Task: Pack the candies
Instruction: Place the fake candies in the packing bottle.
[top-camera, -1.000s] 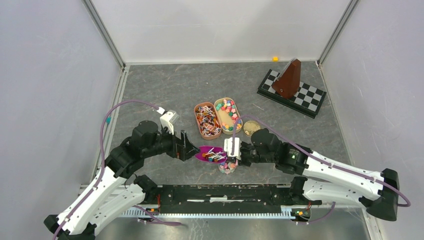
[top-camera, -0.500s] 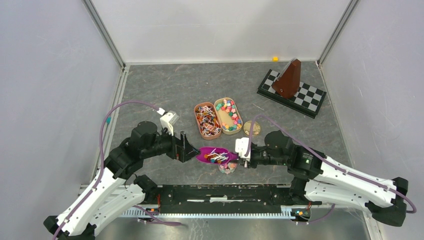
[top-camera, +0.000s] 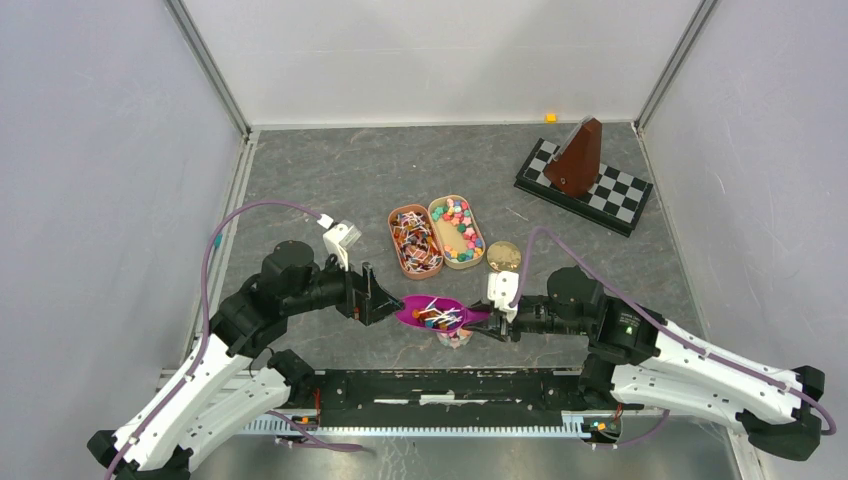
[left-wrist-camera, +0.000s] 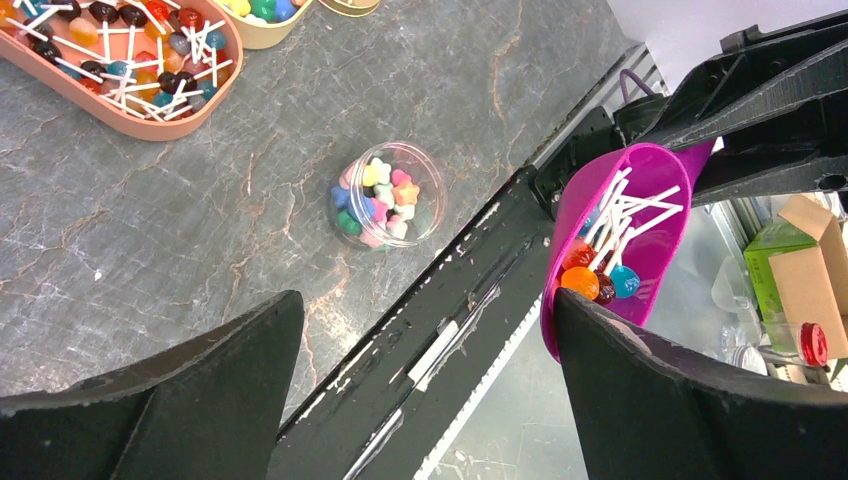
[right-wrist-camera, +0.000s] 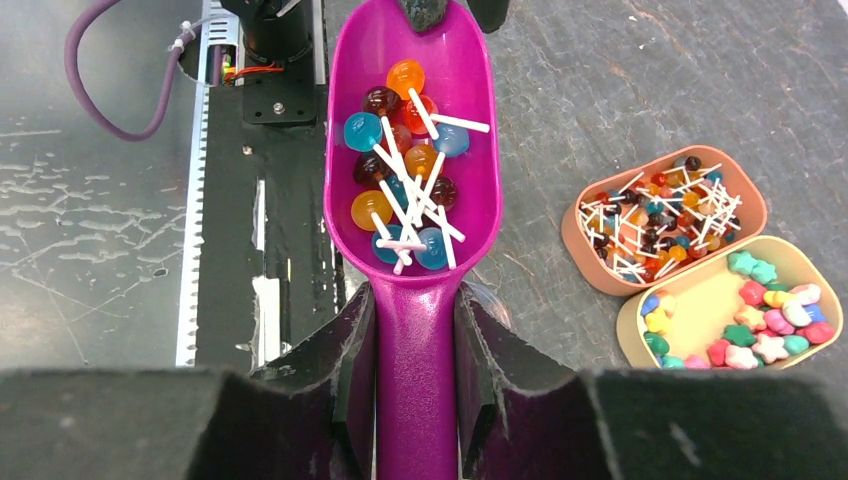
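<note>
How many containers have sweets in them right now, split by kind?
2 oval trays: lollipop tray, star-candy tray
1 clear jar
1 magenta scoop
Total: 4

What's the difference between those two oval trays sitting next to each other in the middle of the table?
The orange-brown tray holds round sweets on white sticks; the tan tray holds stickless star-shaped candies in mixed bright colours. The orange-brown tray is crowded across its whole floor, while the tan tray shows a bare patch. Both are oval, shallow, about the same size, and lie side by side.
</note>
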